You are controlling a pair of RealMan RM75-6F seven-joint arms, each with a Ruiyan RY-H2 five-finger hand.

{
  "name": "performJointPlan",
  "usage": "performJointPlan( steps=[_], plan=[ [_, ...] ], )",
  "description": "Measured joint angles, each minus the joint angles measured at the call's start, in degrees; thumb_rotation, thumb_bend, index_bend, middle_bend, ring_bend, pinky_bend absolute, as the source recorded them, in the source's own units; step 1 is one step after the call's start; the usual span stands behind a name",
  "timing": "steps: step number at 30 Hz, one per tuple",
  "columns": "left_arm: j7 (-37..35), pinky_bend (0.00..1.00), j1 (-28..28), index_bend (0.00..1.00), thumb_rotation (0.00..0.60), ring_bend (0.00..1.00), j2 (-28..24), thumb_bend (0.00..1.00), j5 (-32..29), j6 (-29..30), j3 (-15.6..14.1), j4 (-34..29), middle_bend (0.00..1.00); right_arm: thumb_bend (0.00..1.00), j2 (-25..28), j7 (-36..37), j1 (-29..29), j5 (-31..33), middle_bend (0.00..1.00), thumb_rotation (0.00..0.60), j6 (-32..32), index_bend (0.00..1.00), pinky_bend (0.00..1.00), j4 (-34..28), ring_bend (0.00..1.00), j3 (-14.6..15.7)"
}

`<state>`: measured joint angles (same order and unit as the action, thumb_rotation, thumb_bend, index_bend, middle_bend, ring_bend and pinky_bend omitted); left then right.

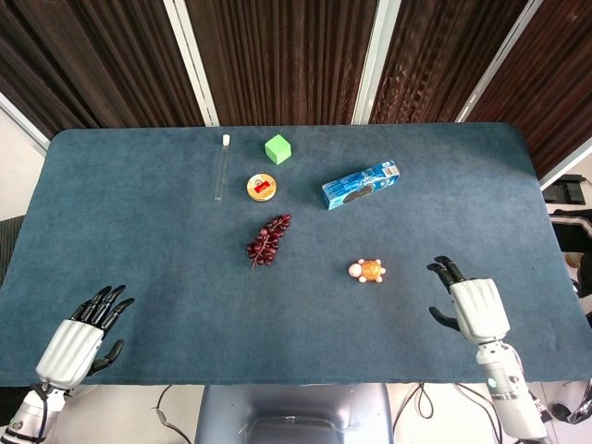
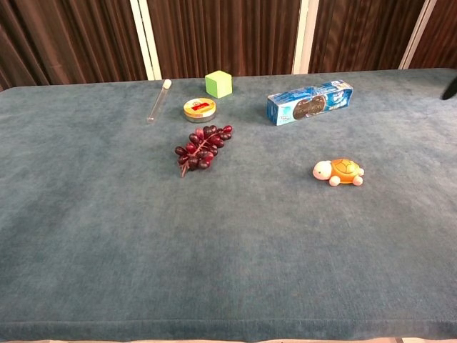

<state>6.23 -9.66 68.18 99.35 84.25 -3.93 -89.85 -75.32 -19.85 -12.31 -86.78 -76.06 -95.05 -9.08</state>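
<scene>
**Right hand hovers beside toy turtle on blue tabletop**

Head view: The right hand is over the blue tabletop, to the right of the toy turtle and apart from it. Its dark fingers point up the tabletop and lie spread, holding nothing. The left hand sits at the near left corner, fingers apart and empty, well away from everything else. The turtle lies right of centre. A bunch of dark grapes lies to its upper left. Behind the grapes stands a small round tin, with a clear tube to its left and a green cube beyond it. A blue box lies slantwise behind the turtle.

Chest view: The turtle rests right of centre on the tabletop, head to the left. The grapes lie left of centre, the tin just behind them, the tube and cube near the far edge, the box to the right. Only a dark sliver shows at the right edge; neither hand can be made out here.
</scene>
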Motion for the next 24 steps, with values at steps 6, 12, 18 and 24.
performJointPlan(
  steps=[6, 12, 18, 24],
  plan=[
    [-0.33, 0.25, 0.07, 0.15, 0.600, 0.04, -0.05, 0.41, 0.33, 0.37, -0.07, 0.12, 0.04, 0.36, -4.96, 0.29, -5.11, 3.93, 0.39, 0.600, 4.64, 0.49, 0.97, 5.58, 1.00, -2.67],
    [-0.65, 0.25, 0.27, 0.15, 0.600, 0.04, -0.07, 0.41, 0.42, 0.81, -0.10, 0.23, 0.04, 0.36, -10.18, 1.19, -9.01, 7.75, 0.40, 0.600, 8.75, 0.50, 0.97, 11.43, 1.00, -3.86],
    [-0.92, 0.25, 0.31, 0.15, 0.600, 0.04, -0.13, 0.41, 0.65, 1.07, -0.13, 0.41, 0.04, 0.36, -14.74, 2.13, -12.10, 9.77, 0.42, 0.600, 11.19, 0.51, 0.97, 17.42, 1.00, -4.45],
    [-1.17, 0.25, 0.39, 0.15, 0.600, 0.04, -0.19, 0.41, 0.84, 1.34, -0.18, 0.55, 0.04, 0.36, -17.57, 2.14, -14.42, 12.85, 0.42, 0.600, 13.89, 0.50, 0.97, 21.32, 1.00, -4.62]
  ],
)
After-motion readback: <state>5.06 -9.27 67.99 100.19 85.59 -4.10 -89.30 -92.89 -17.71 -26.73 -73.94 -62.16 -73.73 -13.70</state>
